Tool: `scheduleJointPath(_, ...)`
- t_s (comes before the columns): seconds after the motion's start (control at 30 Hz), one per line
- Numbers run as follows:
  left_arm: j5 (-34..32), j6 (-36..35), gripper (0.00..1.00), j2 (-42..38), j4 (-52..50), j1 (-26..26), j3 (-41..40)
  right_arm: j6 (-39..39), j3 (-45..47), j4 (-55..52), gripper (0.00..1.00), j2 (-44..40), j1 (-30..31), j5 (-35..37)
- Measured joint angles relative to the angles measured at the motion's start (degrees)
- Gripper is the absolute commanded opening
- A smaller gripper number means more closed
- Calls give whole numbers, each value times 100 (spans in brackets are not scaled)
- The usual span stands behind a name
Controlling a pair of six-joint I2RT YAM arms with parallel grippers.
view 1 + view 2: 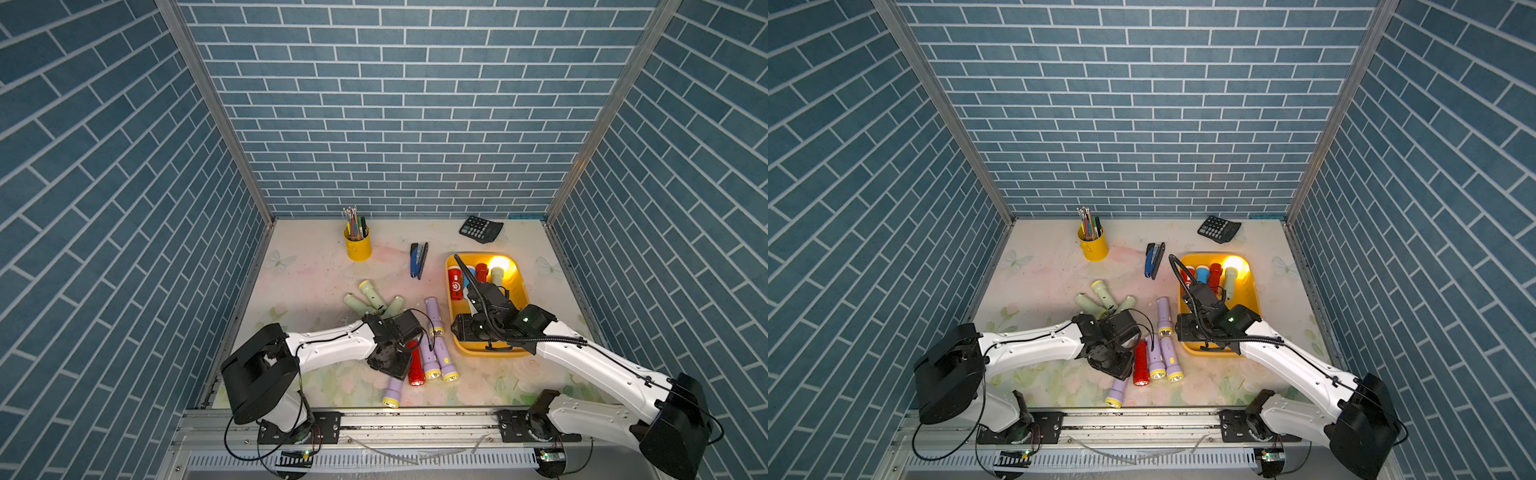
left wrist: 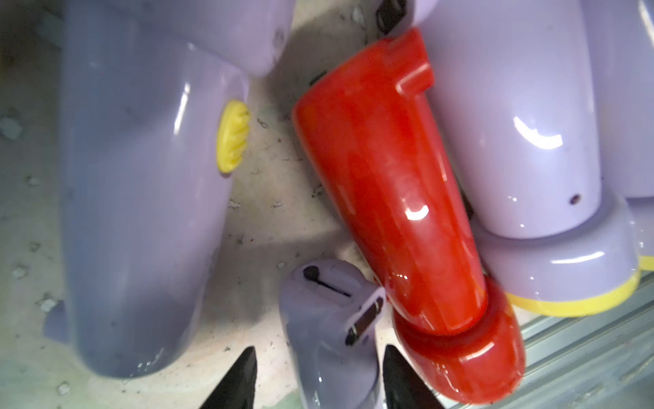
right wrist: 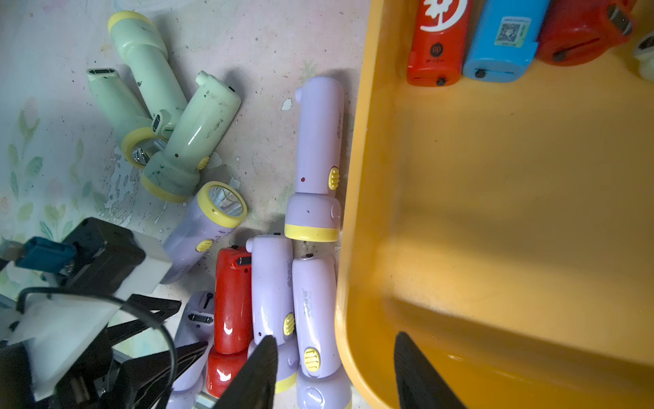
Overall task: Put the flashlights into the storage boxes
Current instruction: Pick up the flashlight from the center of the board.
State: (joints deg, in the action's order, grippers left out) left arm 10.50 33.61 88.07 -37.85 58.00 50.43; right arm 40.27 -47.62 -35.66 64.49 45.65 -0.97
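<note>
A lilac flashlight (image 2: 329,318) lies close to the counter's (image 1: 316,266) near edge. Its tail end sits between the two fingers of the left hand (image 2: 320,348), which stand apart on either side of it, with a gap showing on one side. A red flashlight (image 2: 400,198) lies just beside it, with two more lilac flashlights (image 1: 448,368) beyond. Further in lie pale green flashlights (image 1: 374,301) in a heap. The orange tray (image 3: 495,212) sits towards the right edge, with four flashlights (image 1: 1215,274) at its far end. The right hand (image 3: 336,338) hovers over its near left corner, fingers apart and empty.
</note>
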Motion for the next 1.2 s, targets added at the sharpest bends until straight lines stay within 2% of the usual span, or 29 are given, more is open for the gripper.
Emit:
scheduleJointPath(0.23, -4, -221, 42, 345, -131, 24, 208, 0, 70, 114, 54, -177, 4, 24)
scheduleJointPath(0.5, -140, -841, 26, 479, -566, 39, 411, -24, 153, 271, 54, -428, 9, 98)
scheduleJointPath(0.73, -232, -1351, 23, 413, -901, 33, 634, -466, 367, 522, 55, -706, 11, 111)
scheduleJointPath(1.03, 225, -997, 22, -579, -326, -363, 643, -1639, 881, 1191, 55, -1547, 133, -120)
scheduleJointPath(1.2, 717, -850, 21, -664, -175, -820, 643, -3154, 813, 1054, 55, -1705, 310, -212)
